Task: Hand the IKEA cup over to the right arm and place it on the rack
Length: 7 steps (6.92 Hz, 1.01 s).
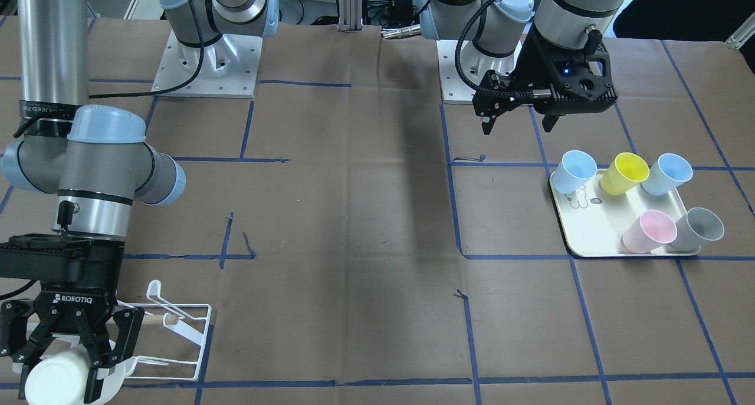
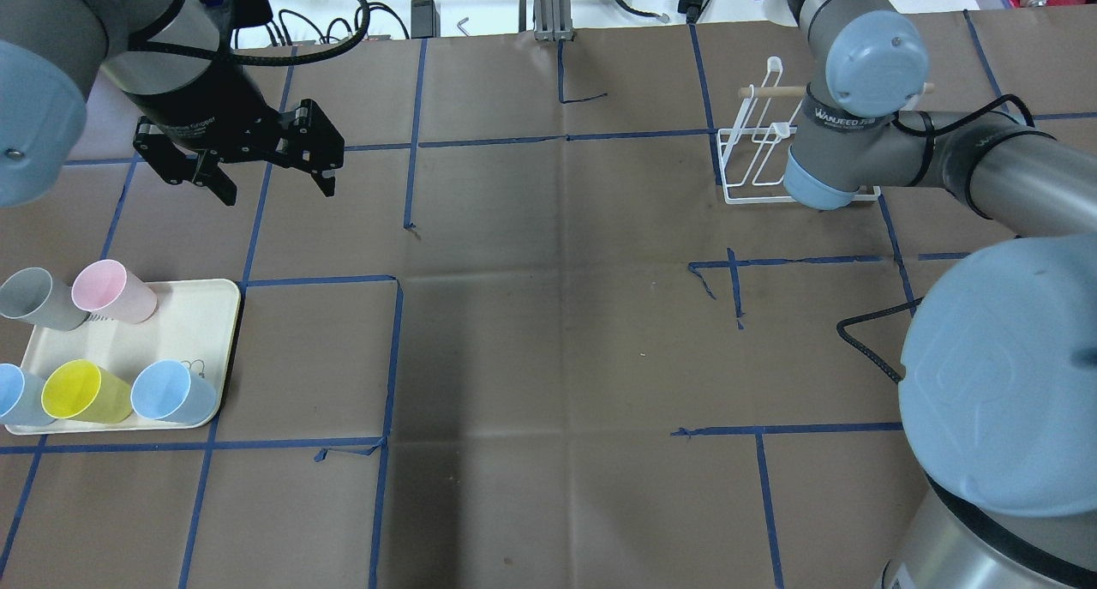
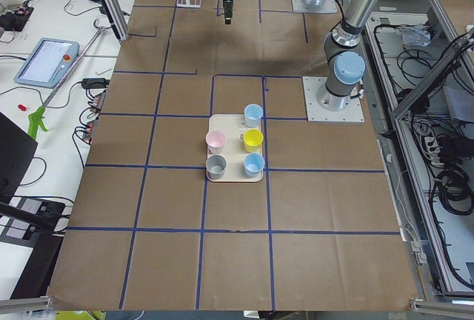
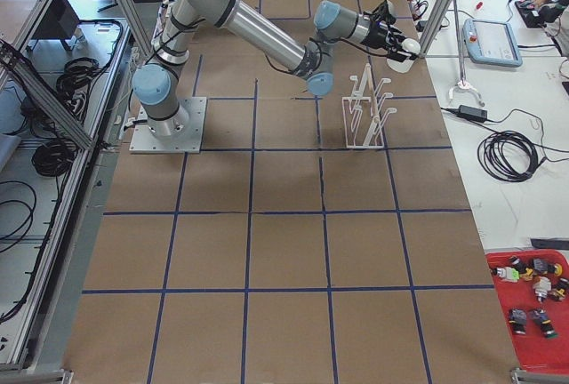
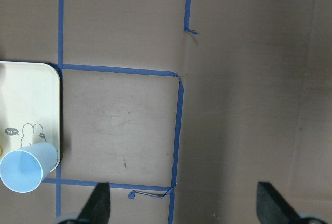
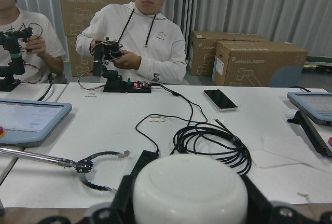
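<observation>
Exterior front-facing view, bottom left: right tool (image 1: 59, 376) clamped on one white cup (image 1: 50, 386), a finger on each side of its wall. The cup is inverted, base up, long axis about upright. It sits between the fingertips at the left end of the single wire rack (image 4: 364, 117); prong contact not discernible. Left tool (image 1: 518, 128) spread apart, empty, over the desk (image 1: 354, 216) beyond one tray (image 1: 596, 228). Five on the tray, mouths up: blue cup (image 1: 575, 170), second blue cup (image 1: 666, 174), yellow cup (image 1: 625, 173), pink cup (image 1: 649, 231), grey cup (image 1: 699, 231).

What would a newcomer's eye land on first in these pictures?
The right gripper clamps a white cup by the wire rack on the robot's right. On its left, five pastel cups sit on a cream tray, with the open left gripper hovering nearby.
</observation>
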Each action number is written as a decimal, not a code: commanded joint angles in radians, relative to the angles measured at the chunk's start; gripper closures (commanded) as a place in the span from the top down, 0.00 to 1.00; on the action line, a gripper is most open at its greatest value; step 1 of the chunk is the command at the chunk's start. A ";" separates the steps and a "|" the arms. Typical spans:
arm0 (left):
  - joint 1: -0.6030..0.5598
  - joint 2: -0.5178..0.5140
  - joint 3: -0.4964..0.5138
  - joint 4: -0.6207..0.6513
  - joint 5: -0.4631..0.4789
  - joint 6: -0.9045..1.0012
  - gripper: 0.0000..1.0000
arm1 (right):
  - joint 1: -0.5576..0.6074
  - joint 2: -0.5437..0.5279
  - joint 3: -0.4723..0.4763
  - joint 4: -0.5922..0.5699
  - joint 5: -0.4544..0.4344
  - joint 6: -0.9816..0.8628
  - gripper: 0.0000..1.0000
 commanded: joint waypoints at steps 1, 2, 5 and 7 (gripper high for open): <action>0.013 0.000 -0.017 0.010 -0.034 0.004 1.00 | 0.006 0.044 0.012 -0.082 -0.020 -0.002 0.08; 0.013 0.001 -0.023 0.012 -0.034 0.026 1.00 | 0.006 0.055 0.033 -0.103 -0.020 -0.001 0.08; 0.095 0.024 -0.054 -0.005 -0.024 0.112 1.00 | 0.008 0.057 0.095 -0.103 -0.019 0.010 0.08; 0.244 0.124 -0.180 -0.001 -0.022 0.303 1.00 | 0.006 0.055 0.098 -0.101 -0.020 0.010 0.58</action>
